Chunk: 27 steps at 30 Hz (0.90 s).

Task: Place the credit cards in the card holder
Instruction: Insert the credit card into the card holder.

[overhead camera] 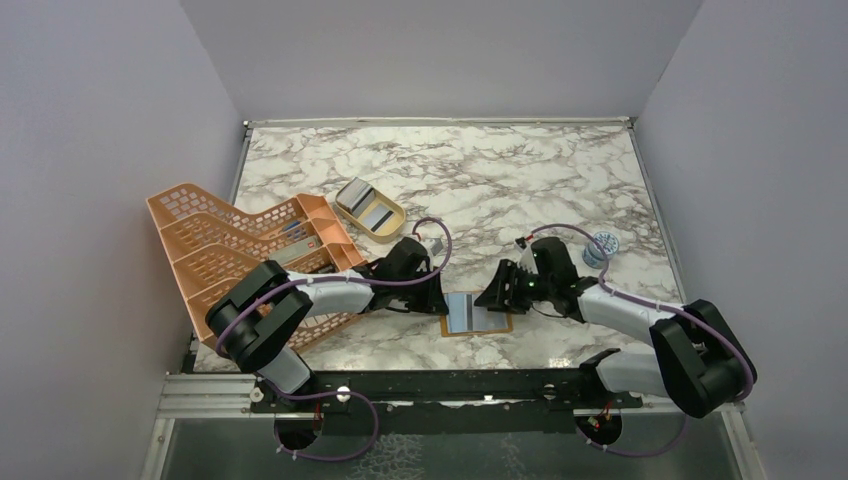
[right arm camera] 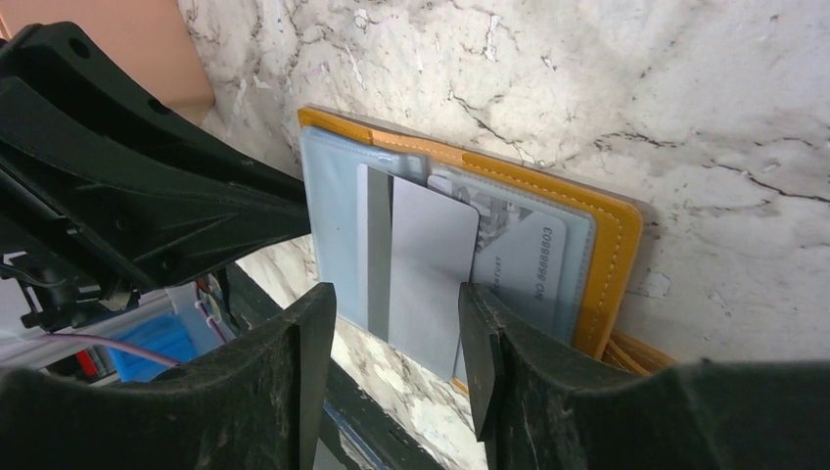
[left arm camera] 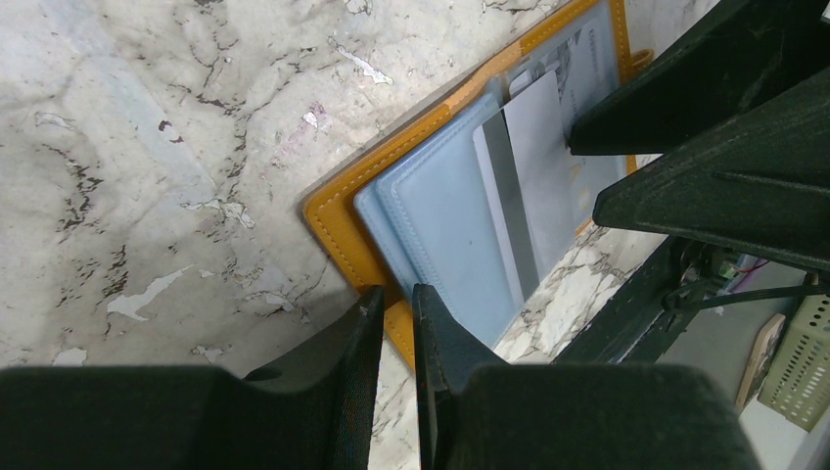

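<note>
The card holder (overhead camera: 480,325) lies open near the table's front edge, mustard-orange outside and pale grey-blue inside (left arm camera: 440,225). My left gripper (left arm camera: 396,305) is shut on its orange left edge. A silvery credit card (right arm camera: 431,264) with a dark stripe stands partly pushed into a pocket, its free end sticking out of it. My right gripper (right arm camera: 396,323) is open, with a finger on each side of that card's free end. A second credit card (right arm camera: 524,262) shows behind a clear pocket. Another credit card (overhead camera: 377,216) lies in the tan dish.
The tan oval dish (overhead camera: 352,208) sits at mid-left behind the arms. A big peach lattice rack (overhead camera: 250,250) fills the left side, under my left arm. A small blue round object (overhead camera: 603,243) stands at the right. The table's front rail runs just below the holder.
</note>
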Each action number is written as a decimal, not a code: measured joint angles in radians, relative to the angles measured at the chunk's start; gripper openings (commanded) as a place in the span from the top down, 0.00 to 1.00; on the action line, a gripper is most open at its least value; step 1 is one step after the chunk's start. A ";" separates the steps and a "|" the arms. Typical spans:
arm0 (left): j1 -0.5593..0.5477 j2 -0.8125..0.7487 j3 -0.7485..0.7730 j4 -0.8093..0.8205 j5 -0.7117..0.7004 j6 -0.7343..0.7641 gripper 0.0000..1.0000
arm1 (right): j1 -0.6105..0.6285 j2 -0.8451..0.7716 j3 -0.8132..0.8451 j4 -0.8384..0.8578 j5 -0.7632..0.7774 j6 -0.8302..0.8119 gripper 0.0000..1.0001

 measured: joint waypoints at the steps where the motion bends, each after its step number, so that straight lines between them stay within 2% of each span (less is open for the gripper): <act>1: 0.000 0.000 0.000 0.000 0.000 0.000 0.79 | 0.000 0.003 0.000 0.008 0.000 0.002 0.49; 16: -0.008 0.011 0.005 0.013 0.000 0.000 0.80 | 0.009 0.030 -0.024 0.125 -0.038 0.035 0.49; 23: -0.008 0.018 0.013 0.012 0.000 0.002 0.79 | 0.013 0.022 -0.025 0.118 -0.043 0.034 0.47; 27: -0.009 0.025 0.022 0.007 0.000 0.004 0.79 | 0.013 -0.035 -0.025 0.068 -0.018 0.031 0.46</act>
